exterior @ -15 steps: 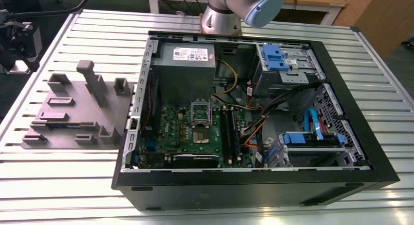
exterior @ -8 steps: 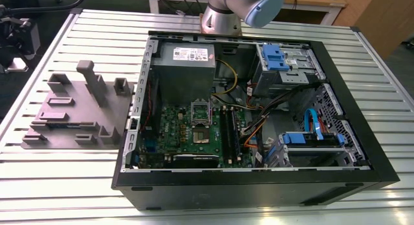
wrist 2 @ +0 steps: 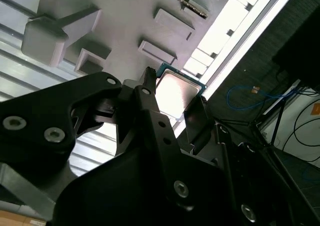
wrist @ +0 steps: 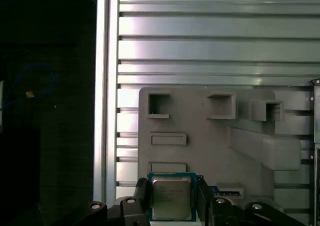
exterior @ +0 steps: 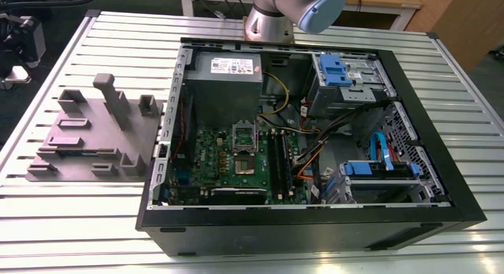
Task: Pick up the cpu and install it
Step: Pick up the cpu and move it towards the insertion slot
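The cpu (wrist: 171, 201) is gripped by the pincer (wrist: 172, 187) over the grey tray (wrist: 200, 141) on the slatted metal surface (wrist: 200, 50), edged by dark floor (wrist: 50, 136)

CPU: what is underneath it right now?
The cpu is over the grey plastic tray, near its edge; the slatted table lies beneath that. The spot directly under the chip is covered, but the chip is lifted, not resting there.

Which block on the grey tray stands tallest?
The narrow post at the tray's far edge in the exterior view; it rises above the squat blocks around it.
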Motion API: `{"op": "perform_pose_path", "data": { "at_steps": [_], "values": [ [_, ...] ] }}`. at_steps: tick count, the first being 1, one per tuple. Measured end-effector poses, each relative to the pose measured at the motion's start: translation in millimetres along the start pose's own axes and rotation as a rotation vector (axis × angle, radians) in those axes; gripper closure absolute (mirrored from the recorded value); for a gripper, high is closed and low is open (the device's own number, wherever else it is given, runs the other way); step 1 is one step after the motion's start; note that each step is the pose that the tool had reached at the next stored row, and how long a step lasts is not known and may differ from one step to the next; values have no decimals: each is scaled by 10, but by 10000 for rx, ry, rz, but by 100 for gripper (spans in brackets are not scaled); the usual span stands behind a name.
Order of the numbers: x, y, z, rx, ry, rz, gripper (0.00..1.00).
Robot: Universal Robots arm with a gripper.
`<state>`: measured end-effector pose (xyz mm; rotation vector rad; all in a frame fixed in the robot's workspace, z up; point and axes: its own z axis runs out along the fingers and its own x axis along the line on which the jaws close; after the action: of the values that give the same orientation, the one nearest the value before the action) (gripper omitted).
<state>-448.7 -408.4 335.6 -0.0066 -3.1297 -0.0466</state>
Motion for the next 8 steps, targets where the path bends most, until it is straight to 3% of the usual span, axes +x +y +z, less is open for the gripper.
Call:
{"op": "perform_pose_path", "data": {
  "at_steps": [8],
  "values": [
    [0, 1, -7, 1, -1, 14, 53]
  ]
}}
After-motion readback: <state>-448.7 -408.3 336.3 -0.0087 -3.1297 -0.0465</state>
